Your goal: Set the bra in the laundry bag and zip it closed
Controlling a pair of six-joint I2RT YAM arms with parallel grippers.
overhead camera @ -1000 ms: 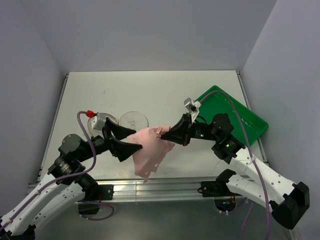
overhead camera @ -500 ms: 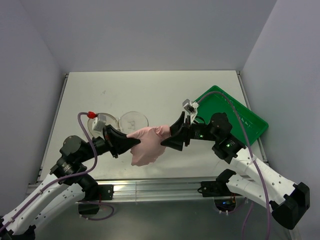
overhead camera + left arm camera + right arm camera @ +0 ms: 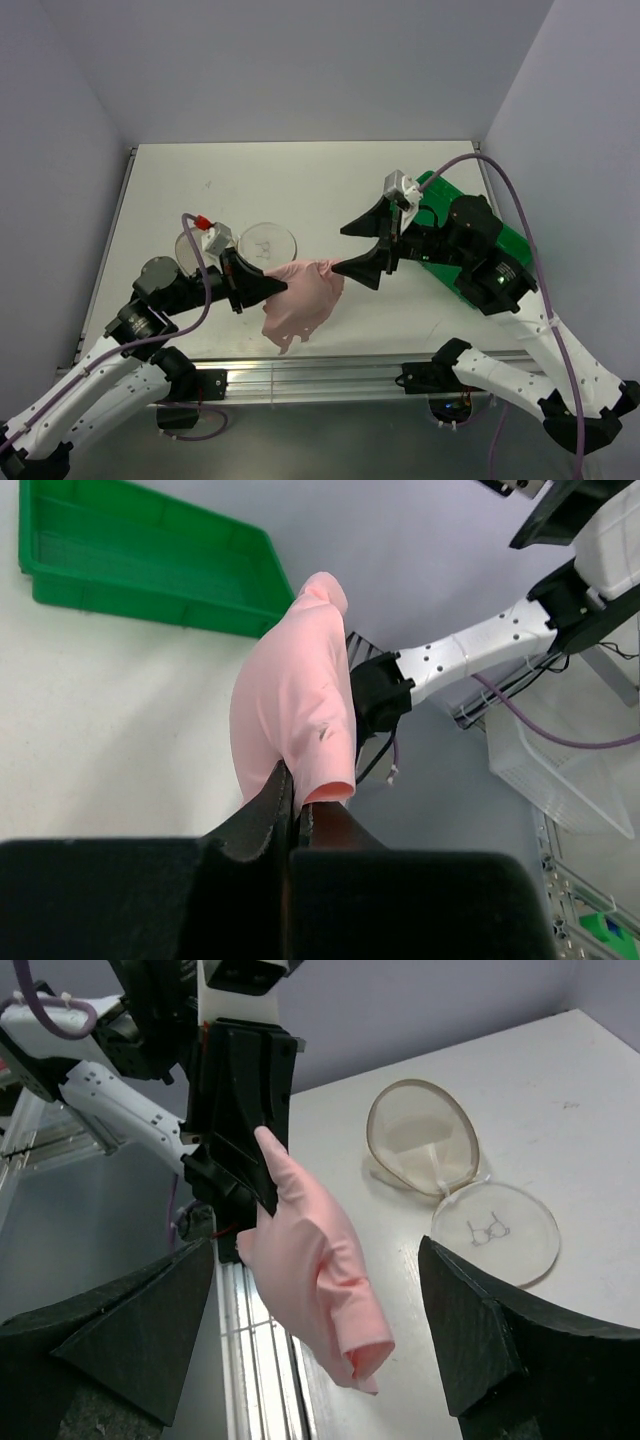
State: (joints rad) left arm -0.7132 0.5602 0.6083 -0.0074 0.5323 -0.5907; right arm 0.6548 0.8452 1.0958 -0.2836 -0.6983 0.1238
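The pale pink bra (image 3: 300, 303) hangs bunched from my left gripper (image 3: 283, 287), which is shut on its upper edge high above the table's near part. In the left wrist view the bra (image 3: 295, 705) droops from the closed jaws of the left gripper (image 3: 293, 802). My right gripper (image 3: 345, 248) stands open just right of the bra, nothing between its fingers. In the right wrist view the bra (image 3: 315, 1260) hangs in front of the open right gripper (image 3: 318, 1250), apart from both fingers. The laundry bag (image 3: 268, 240) lies open on the table behind the left gripper, its two discs (image 3: 495, 1230) side by side.
A green plastic tray (image 3: 515, 245) sits at the table's right side, largely behind my right arm; it also shows in the left wrist view (image 3: 130, 555). The table's front metal rail (image 3: 320, 375) runs below the hanging bra.
My left gripper shut on the bra. The right gripper then opened, let go and moved up. The bra now hangs from the left gripper alone.
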